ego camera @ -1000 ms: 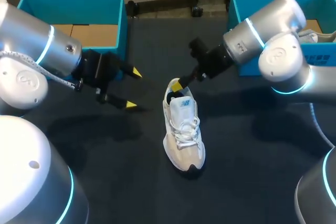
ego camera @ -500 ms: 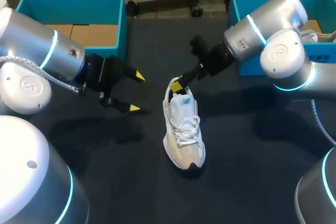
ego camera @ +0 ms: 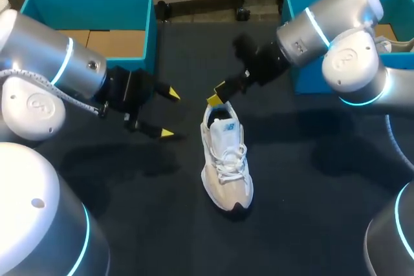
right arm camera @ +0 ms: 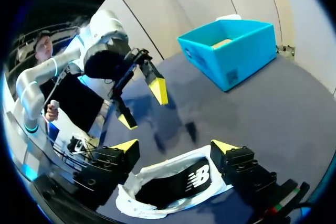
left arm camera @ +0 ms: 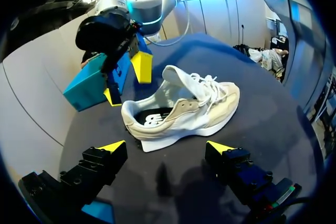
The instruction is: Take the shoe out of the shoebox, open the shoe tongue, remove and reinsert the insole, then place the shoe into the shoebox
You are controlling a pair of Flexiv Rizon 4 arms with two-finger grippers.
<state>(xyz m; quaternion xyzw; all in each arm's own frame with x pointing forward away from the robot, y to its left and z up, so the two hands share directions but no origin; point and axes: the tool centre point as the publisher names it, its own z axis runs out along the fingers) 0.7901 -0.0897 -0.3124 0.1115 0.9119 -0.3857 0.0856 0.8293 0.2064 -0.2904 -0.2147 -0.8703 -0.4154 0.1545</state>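
Only furniture I log: a dark blue-black matte tabletop [ego camera: 304, 224], filling the head view. Its far edge runs straight across the back. Lighting is even, with no glare. Soft-edged shadows [ego camera: 150, 159] lie on it. In both wrist views the same surface [left arm camera: 278, 119] [right arm camera: 273, 98] reads bluer, smooth and uniform.

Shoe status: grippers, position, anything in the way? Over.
Left gripper open, beside shoe, not touching. Right gripper open, over its heel. Shoe upright on table, unboxed. Nothing blocking.
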